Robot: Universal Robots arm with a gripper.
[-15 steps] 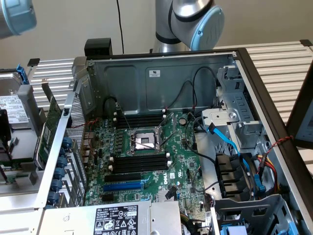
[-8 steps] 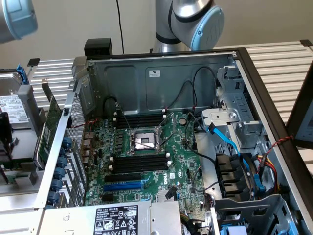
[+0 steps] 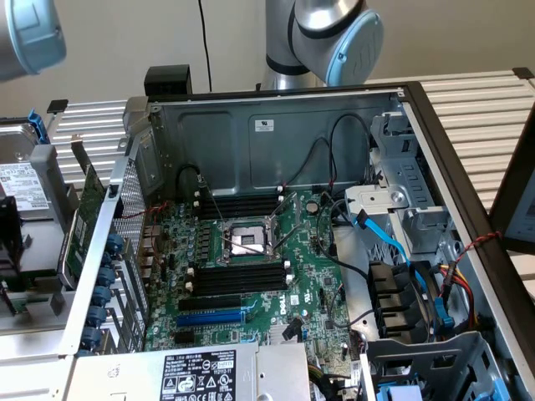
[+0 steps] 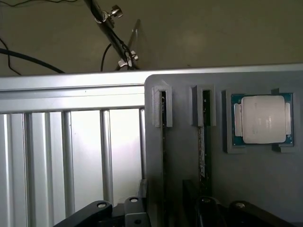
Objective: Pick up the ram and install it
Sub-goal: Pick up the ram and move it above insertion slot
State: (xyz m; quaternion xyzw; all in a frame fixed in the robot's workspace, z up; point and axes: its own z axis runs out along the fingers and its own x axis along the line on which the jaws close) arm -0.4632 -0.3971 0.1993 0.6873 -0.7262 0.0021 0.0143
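Claw (image 4: 169,212) with its dark jaws spread, pinching nothing, directed at a grey holder plate (image 4: 265,189) that lies on the slatted metal desk (image 4: 71,156).

Holder plate, contents: two narrow slots and one square recess. The ram (image 4: 203,156) stands on edge in the slot nearer the recess, its length running toward the claw. Whether claw and ram touch cannot be told. The other slot (image 4: 163,113) shows a thin dark line along it, and whether that is a second stick cannot be told. The recess holds a processor (image 4: 263,119), metal lid outward, flat against the plate.

Exterior view: an open computer case (image 3: 217,142) rests on the desk, with the arm (image 3: 322,38) behind it.

Case, contents: a green motherboard (image 3: 309,284) on the case floor, carrying a processor socket (image 3: 247,242) flanked by two banks of long black memory slots (image 3: 238,276). Blue and black cables (image 3: 393,242) run toward the exterior view's right. A larger green expansion card (image 3: 84,213) stands outside the case wall at the exterior view's left.
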